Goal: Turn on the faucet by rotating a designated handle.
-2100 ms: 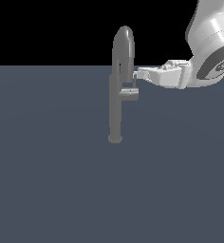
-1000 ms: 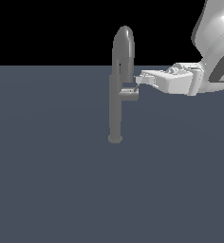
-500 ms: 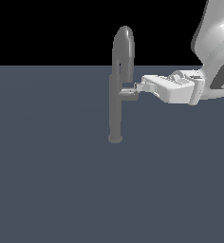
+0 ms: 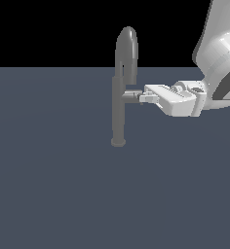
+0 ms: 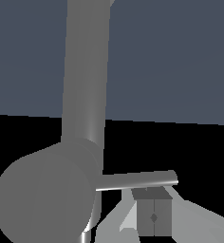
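Note:
The grey faucet [image 4: 118, 116] stands upright on its small round base, its arched spout [image 4: 127, 41] on top. The stubby handle [image 4: 130, 95] juts from the column toward the exterior view's right. My white gripper [image 4: 144, 98] reaches in level from that side, with its fingertips against the handle's outer end. In the wrist view the faucet column [image 5: 85, 71] stands close up left of centre. Next to a thin grey bar [image 5: 137, 179] my gripper [image 5: 153, 216] shows both dark pads pressed together, holding nothing.
A flat dark blue-grey floor [image 4: 53, 194] spreads around the faucet, with black background behind it. My white arm [image 4: 219, 63] comes in from the upper part of the exterior view's right.
My gripper has come down from beside the spout's foot to handle height, and its fingertips now meet the handle's end. The faucet column has not moved.

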Tool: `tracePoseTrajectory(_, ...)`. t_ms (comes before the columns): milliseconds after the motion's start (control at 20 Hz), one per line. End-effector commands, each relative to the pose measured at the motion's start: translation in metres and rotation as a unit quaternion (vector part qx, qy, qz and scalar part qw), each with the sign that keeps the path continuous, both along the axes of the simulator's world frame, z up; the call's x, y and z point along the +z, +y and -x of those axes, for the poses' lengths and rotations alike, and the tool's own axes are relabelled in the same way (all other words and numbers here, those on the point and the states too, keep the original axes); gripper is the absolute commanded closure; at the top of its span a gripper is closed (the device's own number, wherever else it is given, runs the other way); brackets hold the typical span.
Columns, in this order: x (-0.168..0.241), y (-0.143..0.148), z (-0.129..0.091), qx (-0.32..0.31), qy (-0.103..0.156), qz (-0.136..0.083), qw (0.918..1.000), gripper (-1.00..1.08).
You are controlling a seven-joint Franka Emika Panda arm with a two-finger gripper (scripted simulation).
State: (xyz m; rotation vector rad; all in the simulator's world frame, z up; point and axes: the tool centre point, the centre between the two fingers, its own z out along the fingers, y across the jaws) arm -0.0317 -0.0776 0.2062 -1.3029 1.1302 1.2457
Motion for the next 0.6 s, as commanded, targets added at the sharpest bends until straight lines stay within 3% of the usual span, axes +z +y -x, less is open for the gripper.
tracePoseTrajectory(0, -0.020, 0.000, 0.000, -0.002, 0.012, 0.000, 0.9999, 1.08)
tracePoseTrajectory(350, -0.052, 0.000, -0.004, -0.004, 0.023, 0.000, 0.9997, 1.08)
tracePoseTrajectory(400, -0.014, 0.000, -0.011, 0.004, -0.007, -0.003, 1.0000, 1.08)
tracePoseTrajectory(550, -0.027, 0.001, -0.016, 0.002, 0.000, -0.002, 1.0000, 1.08)
